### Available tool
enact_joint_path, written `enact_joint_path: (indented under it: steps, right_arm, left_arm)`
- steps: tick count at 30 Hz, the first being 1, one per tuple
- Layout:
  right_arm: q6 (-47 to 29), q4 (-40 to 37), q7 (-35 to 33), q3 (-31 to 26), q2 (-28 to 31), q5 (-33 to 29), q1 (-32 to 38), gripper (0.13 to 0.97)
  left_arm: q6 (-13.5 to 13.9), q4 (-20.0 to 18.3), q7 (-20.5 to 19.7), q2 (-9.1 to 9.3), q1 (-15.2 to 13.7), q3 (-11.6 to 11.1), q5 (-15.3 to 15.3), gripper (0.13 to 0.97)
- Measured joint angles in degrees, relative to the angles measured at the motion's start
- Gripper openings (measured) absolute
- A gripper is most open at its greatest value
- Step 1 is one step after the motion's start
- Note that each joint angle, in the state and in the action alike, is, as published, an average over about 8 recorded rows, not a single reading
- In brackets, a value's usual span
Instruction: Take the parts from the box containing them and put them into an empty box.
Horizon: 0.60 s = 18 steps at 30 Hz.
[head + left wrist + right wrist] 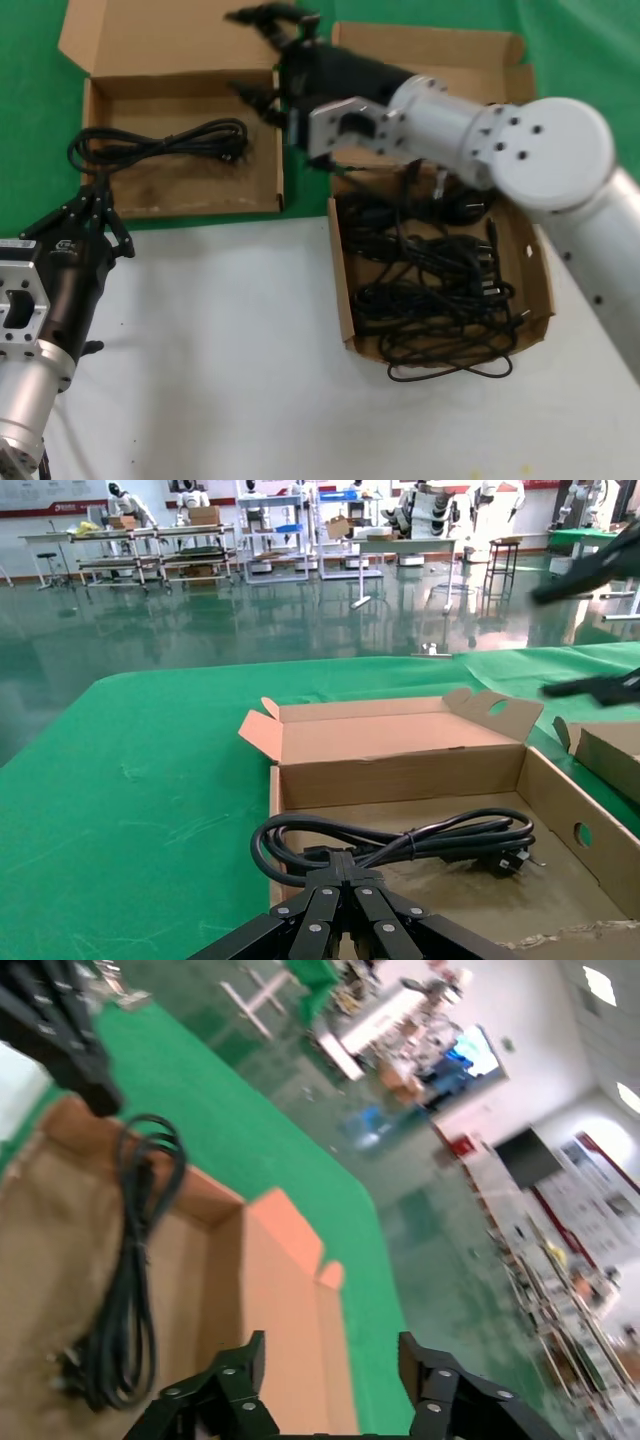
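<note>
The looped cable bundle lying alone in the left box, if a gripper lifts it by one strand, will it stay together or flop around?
The cable bundle will probably sag and swing, since its thin strands curve loosely across the box floor. It seems bound near the middle, so the loops should mostly hold together. The plug would likely dangle lowest.

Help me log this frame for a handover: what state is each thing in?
Left box: lid open, holds one cable.
Cable bundle: looped, lying in the left box.
Right box: lid open, full of tangled cables; one loop hangs over its near edge.
Left gripper: shut on the cable bundle's looped end, at the left box's near corner.
Right gripper: open, empty, raised over the gap between the boxes.
</note>
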Motion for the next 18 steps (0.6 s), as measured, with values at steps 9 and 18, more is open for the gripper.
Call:
enact_joint_path:
  steps: [9, 18]
  right_arm:
    - [1.51, 11.16, 6.23, 4.58, 7.28, 0.83, -6.51, 0.575]
    - [2.39, 17.23, 8.01, 7.0, 11.77, 2.14, -11.9, 0.575]
  left_arm:
    - [0.0, 0.0, 0.0, 0.0, 0.0, 0.0, 0.0, 0.145]
    - [0.0, 0.0, -0.01, 0.0, 0.01, -0.01, 0.01, 0.145]
